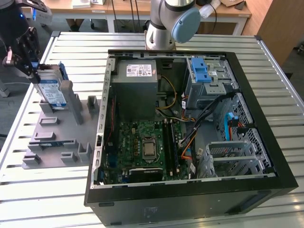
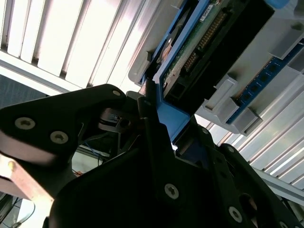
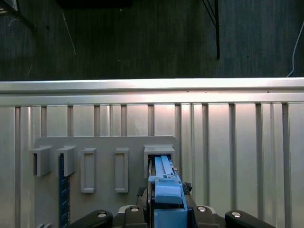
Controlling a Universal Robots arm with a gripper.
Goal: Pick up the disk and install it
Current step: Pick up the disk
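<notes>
While the gripper (image 1: 32, 71) pinches shut on the disk (image 1: 51, 90) by its blue frame | disk on edge in grey rack (image 1: 57, 137), exterior view's left | risk: narrow edge grip may slip, tilting disk, jamming it in slot

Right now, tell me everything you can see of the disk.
The disk is a flat silver drive with a blue-and-white label and a blue plastic frame round its edges. It stands on edge in a slot of the grey holder on the exterior view's left, outside the computer case. The gripper has its jaws closed on the frame's upper end.
</notes>
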